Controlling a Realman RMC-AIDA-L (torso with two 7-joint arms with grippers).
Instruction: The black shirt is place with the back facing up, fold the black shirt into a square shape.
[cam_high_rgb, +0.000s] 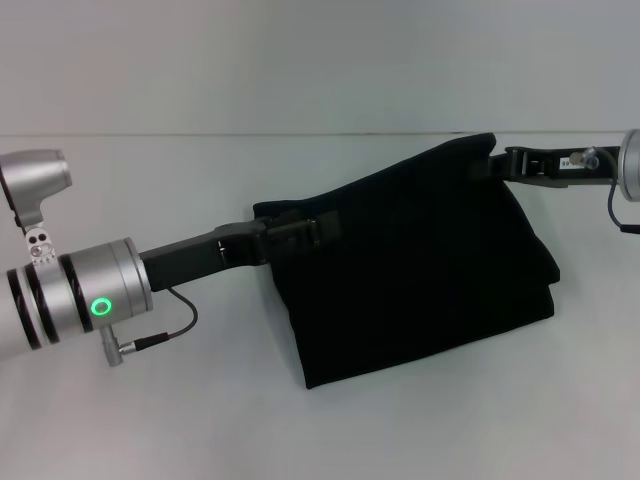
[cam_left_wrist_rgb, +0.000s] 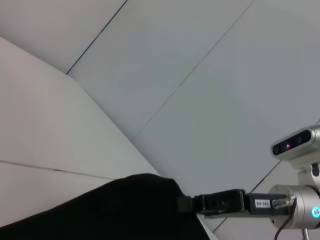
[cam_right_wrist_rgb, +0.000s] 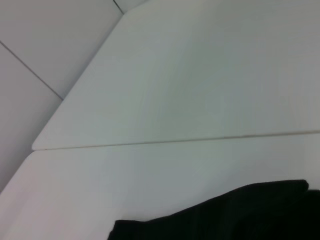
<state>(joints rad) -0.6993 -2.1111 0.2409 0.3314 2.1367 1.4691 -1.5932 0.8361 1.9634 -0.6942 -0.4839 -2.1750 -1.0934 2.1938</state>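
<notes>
Black shirt (cam_high_rgb: 420, 270) is folded into a thick bundle on the white table (cam_high_rgb: 150, 420), its far edge lifted. Left gripper (cam_high_rgb: 325, 232) is open over the shirt's left top corner — right gripper (cam_high_rgb: 492, 165) is clamped on the raised right top corner, also seen in left wrist view (cam_left_wrist_rgb: 186, 204).

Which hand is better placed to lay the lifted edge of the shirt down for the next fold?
The right hand. It holds one end of the black shirt's raised edge, while the left hand is open.
</notes>
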